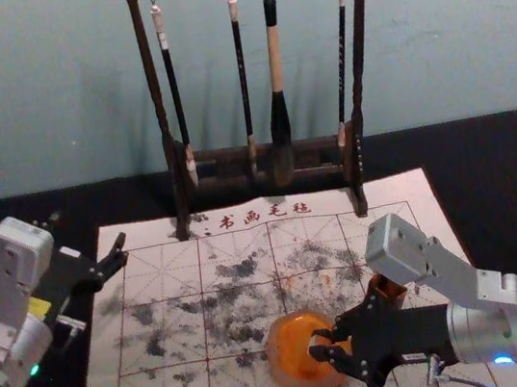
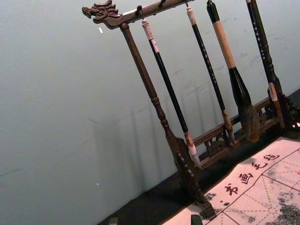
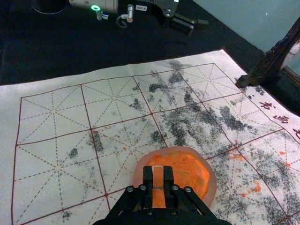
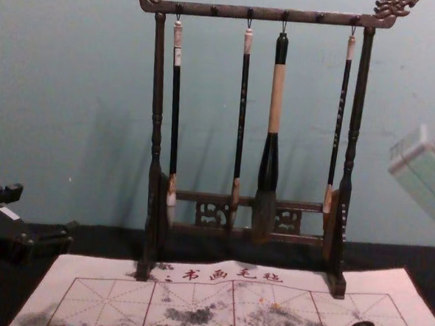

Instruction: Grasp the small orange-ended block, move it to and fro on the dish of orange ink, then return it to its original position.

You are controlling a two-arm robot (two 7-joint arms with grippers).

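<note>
Foremost, the right gripper (image 3: pixel 158 170), lower right in the head view, clamps the orange-ended block (image 3: pixel 158 179) over the orange ink dish (image 3: pixel 210 186), apparently for inking, which calls for gentle to-and-fro strokes, while the left gripper (image 2: pixel 154 220) idles, fingers apart, centre left.

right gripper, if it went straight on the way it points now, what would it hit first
Most likely the dish: the right gripper, block between its fingers, points in over it. Depth is unclear; the block may already touch the ink.
</note>
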